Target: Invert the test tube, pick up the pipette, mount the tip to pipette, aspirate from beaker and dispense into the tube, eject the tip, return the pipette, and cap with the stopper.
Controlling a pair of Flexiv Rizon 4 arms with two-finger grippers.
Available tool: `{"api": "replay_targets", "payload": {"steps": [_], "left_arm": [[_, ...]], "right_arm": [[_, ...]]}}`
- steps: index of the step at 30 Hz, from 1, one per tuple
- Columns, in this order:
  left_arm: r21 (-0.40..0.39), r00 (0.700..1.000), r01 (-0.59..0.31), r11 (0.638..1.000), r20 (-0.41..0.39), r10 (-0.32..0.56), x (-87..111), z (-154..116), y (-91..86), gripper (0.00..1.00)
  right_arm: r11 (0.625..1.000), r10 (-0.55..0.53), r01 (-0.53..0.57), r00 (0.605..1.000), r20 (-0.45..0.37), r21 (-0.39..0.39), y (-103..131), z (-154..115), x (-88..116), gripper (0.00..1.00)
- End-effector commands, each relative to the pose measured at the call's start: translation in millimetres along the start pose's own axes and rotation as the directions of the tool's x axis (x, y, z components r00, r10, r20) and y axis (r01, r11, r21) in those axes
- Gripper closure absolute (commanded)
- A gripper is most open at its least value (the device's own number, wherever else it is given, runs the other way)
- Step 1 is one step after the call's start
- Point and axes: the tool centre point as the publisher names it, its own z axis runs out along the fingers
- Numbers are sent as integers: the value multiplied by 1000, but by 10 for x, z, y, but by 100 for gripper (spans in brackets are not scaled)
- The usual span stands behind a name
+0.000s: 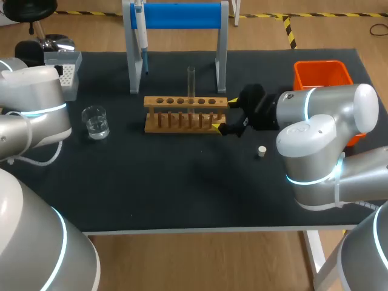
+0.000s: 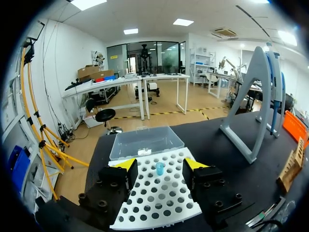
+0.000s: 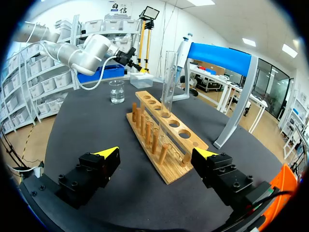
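— Tube?
— Upright in the rack, in a hole just right of the middle, near the centre of the mat.
— Right gripper?
— At the rack's three o'clock end. Fingers released, spread wide, grasping nothing. Seen from the wrist, rack end ahead of the gap; touching or not, cannot tell.
— Left gripper?
— Over the tip box, at ten o'clock from the beaker. Fingers closing, still partly open, nothing held. One blue tip standing in the box just ahead of the gap, clear lid beyond.
— Beaker?
— At nine o'clock from the rack, upright, clear liquid inside.
— Pipette?
— Hanging on the blue stand, on its left post, at eleven o'clock from the rack.
— Stopper?
— Lying on the mat at four o'clock from the rack, apart from both grippers.
— Anything else?
— Orange bin at two o'clock from the rack, partly behind the right arm.
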Motion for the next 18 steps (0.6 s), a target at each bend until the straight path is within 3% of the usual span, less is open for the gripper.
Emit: {"api": "replay_targets", "payload": {"steps": [1, 18], "left_arm": [[-5, 1000, -1, 1000, -1, 1, -29, 103, -3, 54], [-18, 1000, 5, 1000, -4, -5, -31, 166, 20, 58]], "right_arm": [[1000, 0, 0, 1000, 0, 0, -3, 0, 4, 0], [1000, 0, 0, 1000, 0, 0, -3, 0, 4, 0]]}}
